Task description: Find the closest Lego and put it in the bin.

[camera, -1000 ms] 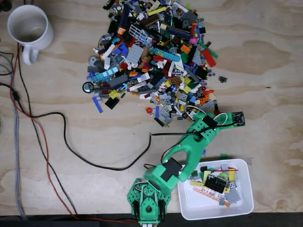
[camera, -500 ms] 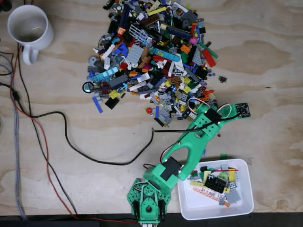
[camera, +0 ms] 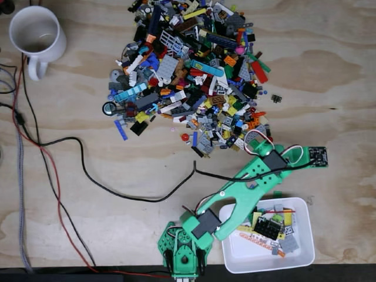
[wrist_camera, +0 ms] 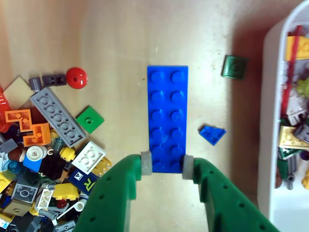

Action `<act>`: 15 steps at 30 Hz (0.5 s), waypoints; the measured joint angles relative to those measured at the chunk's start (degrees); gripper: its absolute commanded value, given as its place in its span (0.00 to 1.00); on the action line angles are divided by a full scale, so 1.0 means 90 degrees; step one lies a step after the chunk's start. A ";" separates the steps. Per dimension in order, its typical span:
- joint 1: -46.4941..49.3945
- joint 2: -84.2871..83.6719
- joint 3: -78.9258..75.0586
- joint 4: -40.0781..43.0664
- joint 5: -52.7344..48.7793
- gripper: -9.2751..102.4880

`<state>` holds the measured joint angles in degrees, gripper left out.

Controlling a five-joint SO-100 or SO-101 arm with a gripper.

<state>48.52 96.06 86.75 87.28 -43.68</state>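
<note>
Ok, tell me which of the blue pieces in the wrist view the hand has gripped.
The long blue two-by-six plate, pinched at its near end by the hand. The small blue wedge lies loose beside it.

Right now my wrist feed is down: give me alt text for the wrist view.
The green gripper clamps one end of a long blue plate above the wooden table. The white bin of bricks is at right, the loose Lego pile at left.

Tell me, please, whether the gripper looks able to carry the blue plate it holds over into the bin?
Probably yes: the gripper pinches the blue plate, and the bin sits just to the right in the wrist view, nothing standing between.
</note>
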 measured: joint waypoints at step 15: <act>0.2285 0.2725 0.2256 0.0732 -0.1162 0.16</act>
<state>69.08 120.59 107.05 93.87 -54.14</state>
